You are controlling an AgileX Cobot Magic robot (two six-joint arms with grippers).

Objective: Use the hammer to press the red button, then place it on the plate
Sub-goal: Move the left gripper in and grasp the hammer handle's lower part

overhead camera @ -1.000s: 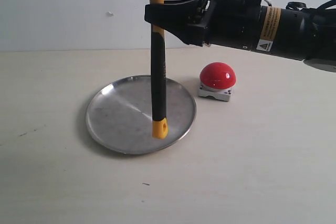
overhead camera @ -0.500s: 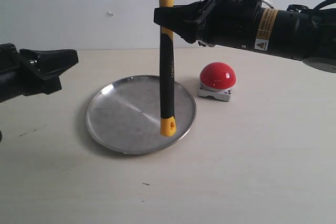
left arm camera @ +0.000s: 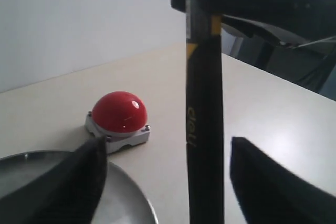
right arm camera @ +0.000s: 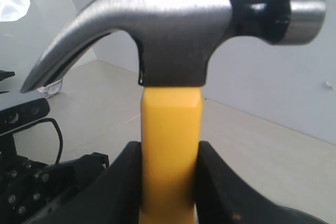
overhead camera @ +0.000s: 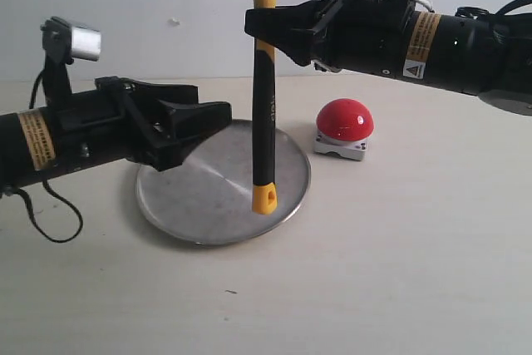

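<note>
Exterior view: you see the hammer [overhead camera: 264,114] hanging upright, head up, its yellow end over the right part of the plate [overhead camera: 187,197]. Whether it touches the metal is unclear from this angle. Your right gripper [overhead camera: 263,29] pinches the handle's yellow neck just under the head. The red button [overhead camera: 345,120] sits just beside the plate's right rim. Your left gripper [overhead camera: 204,135], jaws spread, reaches over the plate. In the left wrist view its fingers [left arm camera: 79,177] flank the handle without contact.

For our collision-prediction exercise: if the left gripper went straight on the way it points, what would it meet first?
Probably the hammer handle, hanging upright ahead of the left gripper; depth unclear.
</note>
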